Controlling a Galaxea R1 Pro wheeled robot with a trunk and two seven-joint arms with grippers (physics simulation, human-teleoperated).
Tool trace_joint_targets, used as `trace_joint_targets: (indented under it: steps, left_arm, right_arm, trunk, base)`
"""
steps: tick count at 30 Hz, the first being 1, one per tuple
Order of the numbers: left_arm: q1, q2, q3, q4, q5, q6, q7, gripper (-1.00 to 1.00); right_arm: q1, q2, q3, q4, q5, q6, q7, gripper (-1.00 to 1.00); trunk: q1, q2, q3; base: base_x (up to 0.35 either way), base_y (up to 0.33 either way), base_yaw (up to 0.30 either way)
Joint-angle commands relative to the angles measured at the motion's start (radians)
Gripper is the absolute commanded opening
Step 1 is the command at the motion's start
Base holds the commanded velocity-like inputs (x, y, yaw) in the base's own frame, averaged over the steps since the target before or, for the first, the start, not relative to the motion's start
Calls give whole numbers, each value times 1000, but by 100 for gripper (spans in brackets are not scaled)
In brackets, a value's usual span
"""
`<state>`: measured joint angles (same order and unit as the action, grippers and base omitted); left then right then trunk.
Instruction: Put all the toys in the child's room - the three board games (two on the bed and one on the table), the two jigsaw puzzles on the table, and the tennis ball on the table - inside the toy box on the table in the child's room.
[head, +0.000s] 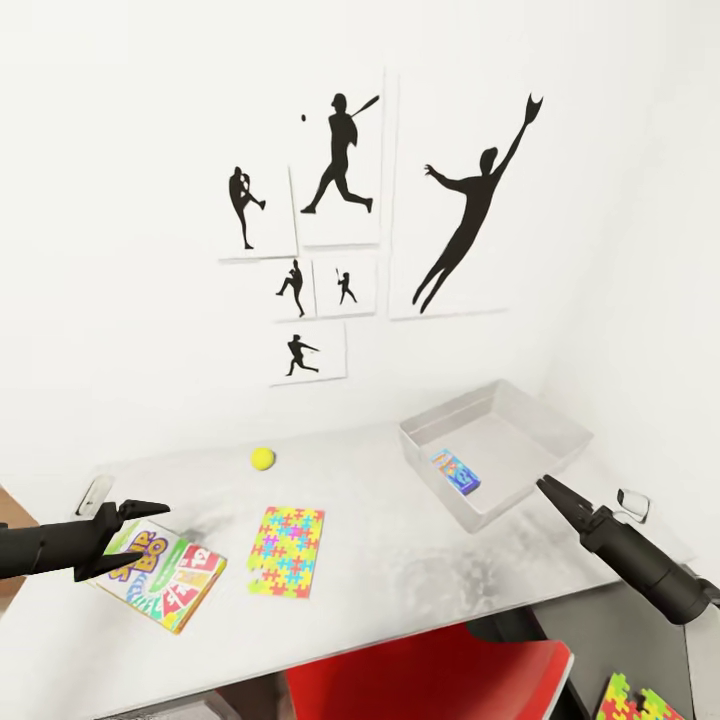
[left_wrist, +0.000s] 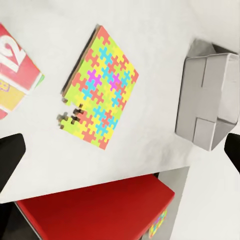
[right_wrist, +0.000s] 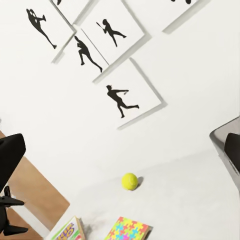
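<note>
A: Risks from here? Left gripper (head: 150, 512) sits at lower left of the head view, fingers spread, holding nothing, tips over the near corner of the yellow-green board game (head: 160, 574).

B: Flat box on a flat table (head: 400, 560). My guess: the fingers skid off or shove it toward the edge. Same for the jigsaw puzzle (head: 287, 551) at lower centre; it's thin, with pieces loose at one corner in the left wrist view.

A: Right gripper (head: 552, 490)?

B: By the toy box (head: 560, 440) rim, centre right. Jaws look wide open and empty; can't tell for sure.

A: Count?

B: On the table: one board game, one puzzle, one tennis ball (head: 263, 458). Small blue box (head: 456, 471) is in the tray. Second puzzle (head: 635, 700) at bottom right, below table level.
</note>
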<state>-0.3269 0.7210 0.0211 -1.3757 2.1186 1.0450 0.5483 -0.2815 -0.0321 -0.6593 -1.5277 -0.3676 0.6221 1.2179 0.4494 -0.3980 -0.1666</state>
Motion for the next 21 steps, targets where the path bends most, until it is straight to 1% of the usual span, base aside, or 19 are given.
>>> trace_joint_targets:
  steps: [1,7,12,15,21]
  left_arm:
    - [-1,0,0,0,9,2,10,100]
    - [-1,0,-1,0,6,2,11,100]
    - [-1,0,1,0,-25,2,11,100]
    - [-1,0,2,0,-36,2,10,100]
    - [-1,0,3,0,-40,2,10,100]
  right_arm:
    - [-1,0,-1,0,-4,8,2,100]
    - [-1,1,0,0,-4,7,2,100]
    - [-1,1,0,0,-4,7,2,100]
    - [-1,2,0,0,-4,7,2,100]
    - [-1,1,1,0,-4,7,2,100]
  trunk:
    - [1,-2,0]
    - [1,-2,9]
    - [1,-2,17]
    - [1,-2,22]
    - [1,-2,29]
  base:
    - [-1,0,150]
    - [0,0,150]
    - [-46,0,150]
    - [-154,0,150]
    - [-263,12,138]
